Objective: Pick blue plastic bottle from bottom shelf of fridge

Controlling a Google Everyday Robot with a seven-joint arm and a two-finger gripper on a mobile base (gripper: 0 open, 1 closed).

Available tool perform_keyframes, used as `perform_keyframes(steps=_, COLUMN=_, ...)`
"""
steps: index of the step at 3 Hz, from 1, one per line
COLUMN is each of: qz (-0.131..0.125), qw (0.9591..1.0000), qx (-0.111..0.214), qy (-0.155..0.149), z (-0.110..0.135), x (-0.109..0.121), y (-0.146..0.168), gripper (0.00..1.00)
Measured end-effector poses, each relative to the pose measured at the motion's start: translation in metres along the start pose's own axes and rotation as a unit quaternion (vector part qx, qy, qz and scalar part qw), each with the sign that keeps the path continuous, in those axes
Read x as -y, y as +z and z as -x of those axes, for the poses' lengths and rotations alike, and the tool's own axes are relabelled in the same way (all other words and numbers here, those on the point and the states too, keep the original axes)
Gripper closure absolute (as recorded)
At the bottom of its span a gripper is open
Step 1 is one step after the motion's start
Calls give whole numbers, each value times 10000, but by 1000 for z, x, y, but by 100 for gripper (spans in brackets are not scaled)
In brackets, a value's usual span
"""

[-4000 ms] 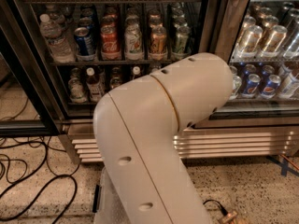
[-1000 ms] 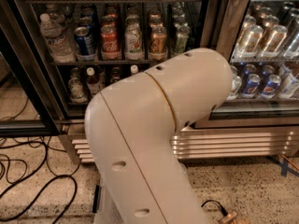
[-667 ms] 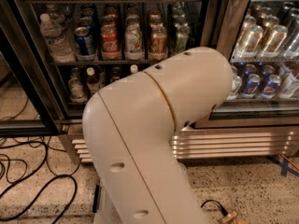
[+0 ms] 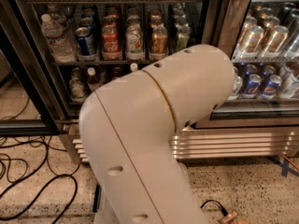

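Black-framed fridge (image 4: 33, 76), bottom shelf (image 4: 74, 101) holding white-capped bottles (image 4: 92, 77), claw hidden behind arm (image 4: 154, 125).

The robot arm (image 4: 154, 125) stands in the foreground at centre, in front of the fridge (image 4: 39, 92), covering most of its lower middle; the gripper is out of view. Behind and left of the arm, the bottom shelf (image 4: 77, 101) carries small capped bottles (image 4: 93, 78), directly below the shelf of upright cans (image 4: 117, 61) with a water bottle (image 4: 56, 38) at its left end. The grille base (image 4: 233, 143) runs along the floor to the arm's right, below a neighbouring case of cans (image 4: 261, 36), and cables (image 4: 28, 171) lie on the floor at left.
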State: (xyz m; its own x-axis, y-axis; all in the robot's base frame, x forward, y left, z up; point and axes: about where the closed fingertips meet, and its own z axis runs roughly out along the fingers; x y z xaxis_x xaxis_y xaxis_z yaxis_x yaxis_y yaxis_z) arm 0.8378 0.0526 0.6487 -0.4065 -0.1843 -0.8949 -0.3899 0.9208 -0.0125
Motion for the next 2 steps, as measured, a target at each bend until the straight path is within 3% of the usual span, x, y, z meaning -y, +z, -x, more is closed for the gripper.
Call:
perform_keyframes(steps=1, qz=-20, qw=9999, qx=101, qy=-62, z=14, x=-8, y=-21, gripper=100)
perform_keyframes(steps=2, qz=-8, qw=9995, qx=267, qy=-170, z=41, x=-27, y=-61, gripper=100)
